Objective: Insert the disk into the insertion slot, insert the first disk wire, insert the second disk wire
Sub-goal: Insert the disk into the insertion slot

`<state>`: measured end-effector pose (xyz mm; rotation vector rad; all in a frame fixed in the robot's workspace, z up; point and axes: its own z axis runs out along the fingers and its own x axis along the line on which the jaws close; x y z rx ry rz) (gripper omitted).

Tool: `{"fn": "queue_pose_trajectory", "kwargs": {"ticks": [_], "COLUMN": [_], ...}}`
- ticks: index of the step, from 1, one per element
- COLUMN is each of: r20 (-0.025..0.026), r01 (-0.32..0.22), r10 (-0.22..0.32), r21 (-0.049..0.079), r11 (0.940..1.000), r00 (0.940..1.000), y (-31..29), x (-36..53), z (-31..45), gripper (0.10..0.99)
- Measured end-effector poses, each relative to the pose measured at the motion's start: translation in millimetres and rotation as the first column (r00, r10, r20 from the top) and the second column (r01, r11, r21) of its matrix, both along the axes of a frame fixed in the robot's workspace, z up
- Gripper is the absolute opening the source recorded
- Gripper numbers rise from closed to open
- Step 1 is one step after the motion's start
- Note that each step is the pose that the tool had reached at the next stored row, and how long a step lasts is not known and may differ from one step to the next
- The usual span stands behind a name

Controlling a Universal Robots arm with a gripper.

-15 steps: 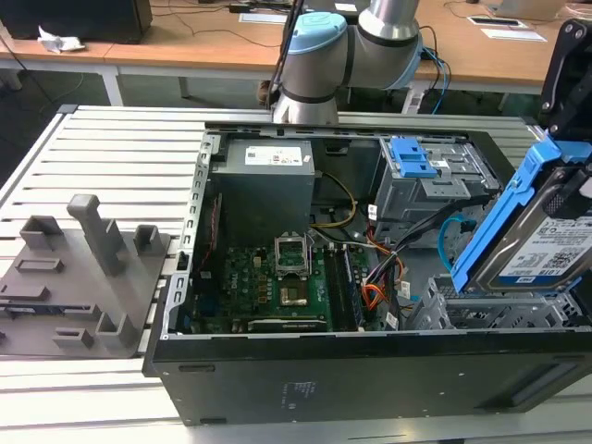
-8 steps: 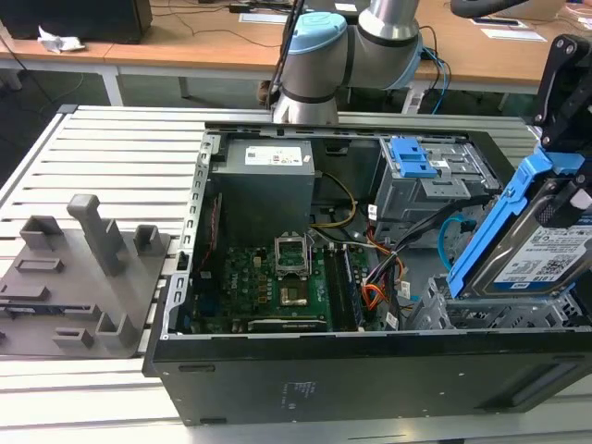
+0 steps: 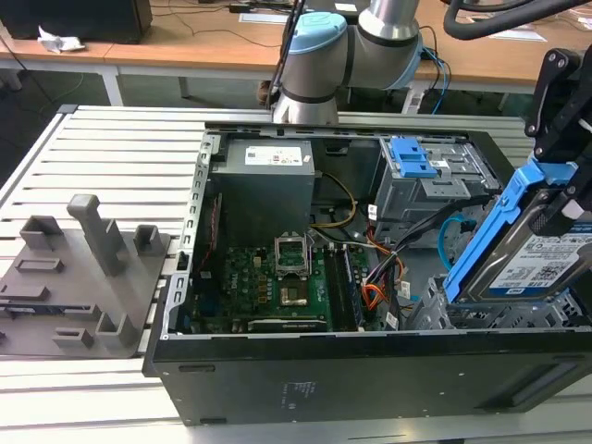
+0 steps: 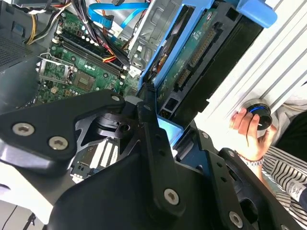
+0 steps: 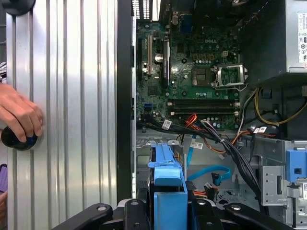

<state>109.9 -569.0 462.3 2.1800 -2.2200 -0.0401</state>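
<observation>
Exterior view | jaws clamped on tilted disk [image 3: 546, 264] | arm [image 3: 319, 55] above insertion slot [image 3: 433, 313]

The open computer case [image 3: 370, 370] lies on the table [image 3: 120, 148] toward the exterior view's right. The arm's base [image 3: 310, 69] is behind the case, and a fixture block [image 3: 83, 277] sits on the table toward the exterior view's left. Inside the case, the power supply [image 3: 264, 180] stands at the far wall with the motherboard [image 3: 268, 287] before it. The taller drive cage [image 3: 430, 180] is in the far right corner. The disk [image 3: 541, 264] leans tilted over the insertion slot [image 3: 435, 310] in the near right corner, with the claw [image 3: 560, 180] on its upper end.
</observation>
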Motion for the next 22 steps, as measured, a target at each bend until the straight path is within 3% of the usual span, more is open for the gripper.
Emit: {"fn": "queue_pose_trajectory", "kwargs": {"ticks": [11, 12, 13, 16, 22], "r20": [0.0, 0.0, 0.0, 0.0, 0.0], "r01": [0.0, 0.0, -0.001, -0.001, -0.002], "r10": [0.0, 0.0, 0.001, 0.001, 0.002], "r21": [0.0, 0.0, 0.0, 0.0, 0.0], "r11": [1.0, 1.0, 1.0, 1.0, 1.0], "r00": [1.0, 1.0, 1.0, 1.0, 1.0], "y": [0.9, 4.0, 10.9, 21.0, 21.7], "x": [1.8, 2.6, 3.3, 4.3, 7.0], "z": [-10.2, -10.2, -10.3, -10.4, -14.5], "gripper": [0.365, 0.365, 0.365, 0.365, 0.365]}}
